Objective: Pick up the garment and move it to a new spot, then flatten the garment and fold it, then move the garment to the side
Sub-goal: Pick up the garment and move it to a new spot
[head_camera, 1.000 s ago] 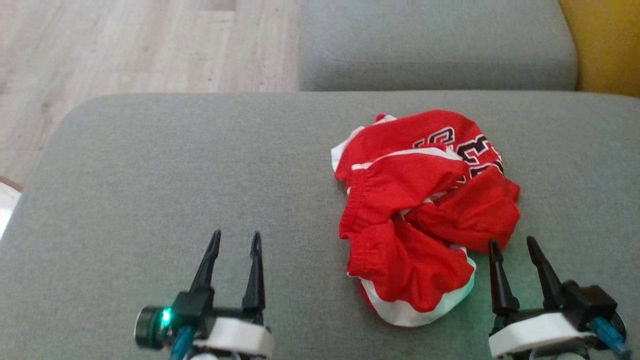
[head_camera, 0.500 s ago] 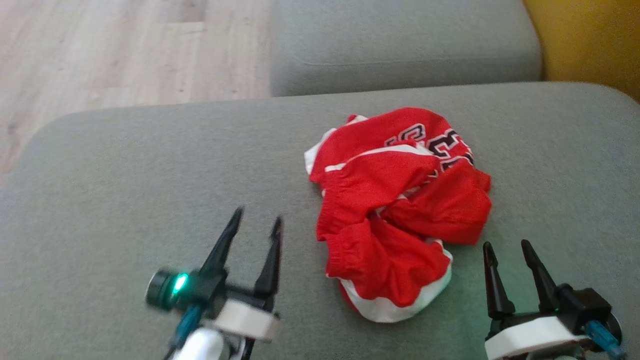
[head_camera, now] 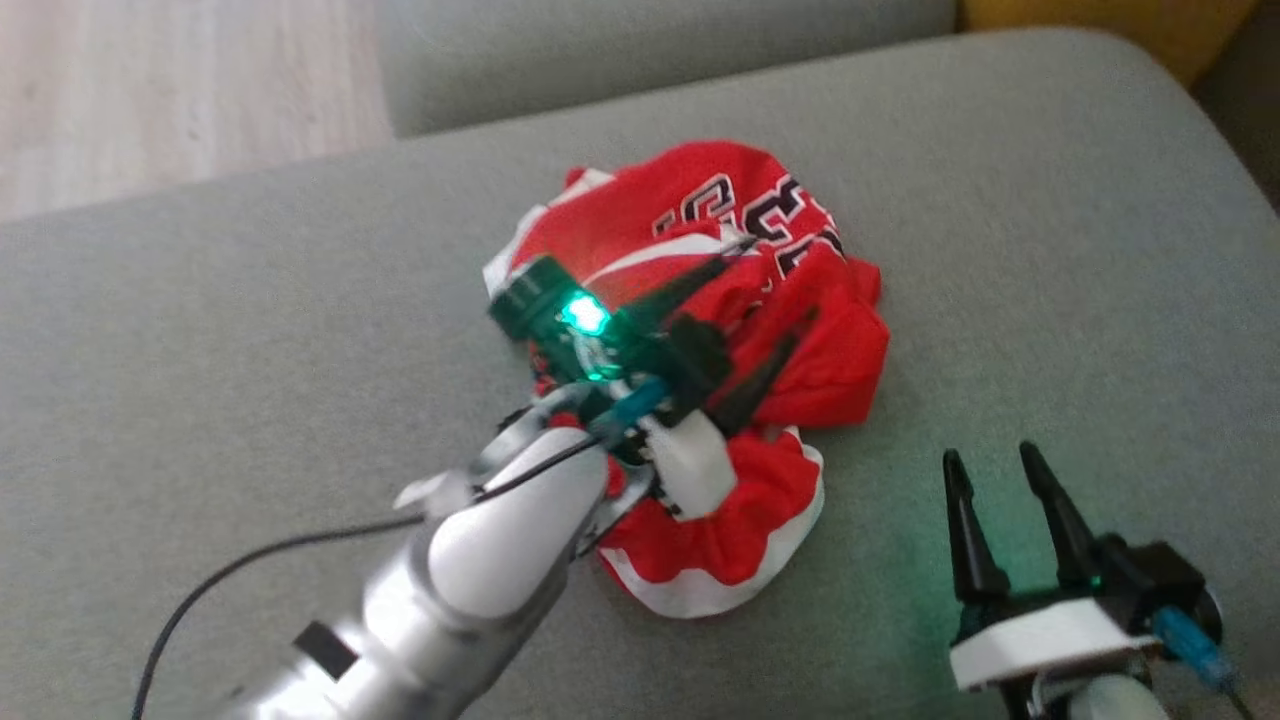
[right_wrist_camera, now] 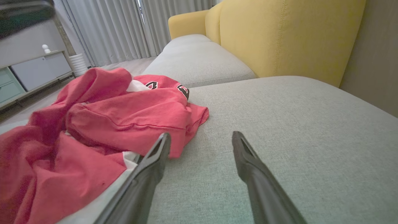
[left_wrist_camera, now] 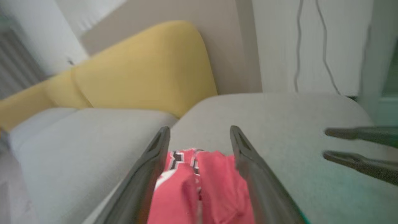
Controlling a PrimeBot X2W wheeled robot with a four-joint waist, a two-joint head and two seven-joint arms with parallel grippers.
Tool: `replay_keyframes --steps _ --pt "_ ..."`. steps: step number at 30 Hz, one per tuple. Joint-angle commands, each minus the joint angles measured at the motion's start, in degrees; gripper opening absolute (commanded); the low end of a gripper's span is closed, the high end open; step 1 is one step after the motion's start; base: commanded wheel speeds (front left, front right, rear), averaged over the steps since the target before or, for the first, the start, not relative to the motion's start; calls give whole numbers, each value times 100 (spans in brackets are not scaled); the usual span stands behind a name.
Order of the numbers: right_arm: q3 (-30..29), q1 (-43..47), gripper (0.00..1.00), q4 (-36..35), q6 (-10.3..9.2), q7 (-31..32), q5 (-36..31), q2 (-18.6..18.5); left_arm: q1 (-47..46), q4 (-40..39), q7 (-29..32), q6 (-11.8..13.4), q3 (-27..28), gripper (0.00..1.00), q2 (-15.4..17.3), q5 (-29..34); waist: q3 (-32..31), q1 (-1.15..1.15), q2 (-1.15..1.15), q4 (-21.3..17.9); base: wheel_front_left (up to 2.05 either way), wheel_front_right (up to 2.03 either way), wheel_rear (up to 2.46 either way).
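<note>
Lying crumpled in a heap, a red jersey garment [head_camera: 845, 350] with white trim and black lettering is seen on a grey seat cushion [head_camera: 250, 330], near the cushion's far edge in the head view. The left gripper [head_camera: 780, 278] is held over the heap with its two dark fingers spread apart. In the left wrist view red fabric [left_wrist_camera: 202, 186] is seen between those fingers [left_wrist_camera: 141, 183], and nothing is clamped; whether the fingertips touch the cloth cannot be told. A green light is lit on the left wrist, and a black cable is trailed along the pale forearm.

The right gripper [head_camera: 988, 452] is kept low over the cushion, just beside the garment's near right edge, its fingers likewise parted and closed on nothing. In the right wrist view the garment [right_wrist_camera: 124, 115] is found to the left of that gripper [right_wrist_camera: 201, 134], one fold lying close to the left fingertip.

A yellow backrest [right_wrist_camera: 279, 37] is seen behind the grey cushions, a wooden floor [head_camera: 180, 90] beyond them, and pale curtains [right_wrist_camera: 108, 31] farther off.
</note>
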Motion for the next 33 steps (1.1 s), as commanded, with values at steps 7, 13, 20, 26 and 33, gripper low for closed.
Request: replay_keyframes --steps 7,13,20,26,33 --pt "267 -547 100 -175 37 -22 72 -30 -883 148 764 88 -1119 100 34 -746 907 -1 0 -530 0 0 0" --pt "368 -750 100 -127 37 -22 124 -30 -1365 701 705 635 -1881 100 33 -923 1201 -1 0 -748 0 0 0" --pt "459 -832 100 -81 37 -22 192 -30 -1617 1509 797 972 -2408 100 33 -1062 1262 -1 0 -970 0 0 0" --pt "456 -828 100 -70 37 -22 233 -30 -1632 1726 734 866 -2553 0 33 -1244 1172 -1 0 -1043 0 0 0" --pt "419 -675 100 -4 37 -22 237 -30 -1962 1041 -291 1043 -2332 0 33 -2042 713 -1 0 -902 0 0 0"
